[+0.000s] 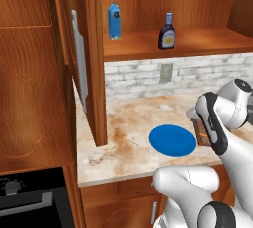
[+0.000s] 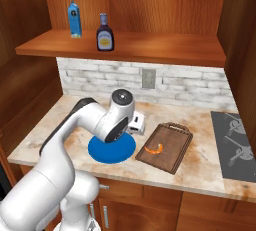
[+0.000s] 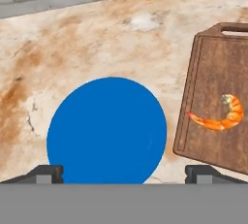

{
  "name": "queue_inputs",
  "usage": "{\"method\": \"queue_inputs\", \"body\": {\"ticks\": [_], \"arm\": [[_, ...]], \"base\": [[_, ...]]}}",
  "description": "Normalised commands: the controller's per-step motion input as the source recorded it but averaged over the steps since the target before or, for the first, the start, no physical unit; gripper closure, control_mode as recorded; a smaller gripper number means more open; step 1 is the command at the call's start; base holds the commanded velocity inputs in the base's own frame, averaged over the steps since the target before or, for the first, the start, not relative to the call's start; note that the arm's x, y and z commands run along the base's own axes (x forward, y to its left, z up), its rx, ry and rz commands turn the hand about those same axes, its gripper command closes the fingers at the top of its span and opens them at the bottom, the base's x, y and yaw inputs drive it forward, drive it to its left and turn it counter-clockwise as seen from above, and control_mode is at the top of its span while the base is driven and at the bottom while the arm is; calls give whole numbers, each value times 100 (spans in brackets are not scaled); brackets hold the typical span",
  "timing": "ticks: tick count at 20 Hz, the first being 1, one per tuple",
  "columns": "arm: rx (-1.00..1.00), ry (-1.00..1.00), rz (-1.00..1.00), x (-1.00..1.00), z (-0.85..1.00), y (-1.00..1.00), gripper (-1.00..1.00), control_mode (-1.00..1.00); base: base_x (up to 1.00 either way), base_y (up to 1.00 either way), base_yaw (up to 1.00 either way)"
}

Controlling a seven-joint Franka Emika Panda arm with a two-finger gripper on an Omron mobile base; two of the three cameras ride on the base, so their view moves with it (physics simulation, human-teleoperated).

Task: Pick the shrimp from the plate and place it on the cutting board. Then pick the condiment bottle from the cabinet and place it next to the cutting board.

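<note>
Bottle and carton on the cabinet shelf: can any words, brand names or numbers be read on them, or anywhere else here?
Nothing can be read.
Condiment bottle: it has a light label, too small and blurred to read.
Blue carton: pale markings, no legible text.
Oven knob: blurred marks, no readable numbers.
Plate, cutting board: no text.

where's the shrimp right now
The shrimp lies on the cutting board, to the right of the blue plate in the right base view and in the hand view.
</note>
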Motion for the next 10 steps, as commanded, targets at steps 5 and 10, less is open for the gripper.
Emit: {"method": "queue_inputs", "body": {"ticks": [5,10], "arm": [[0,0,18,0,6,26,-100,-100],[0,-2,27,4,5,32,-100,-100]], "base": [[0,0,0],[0,0,0]]}}
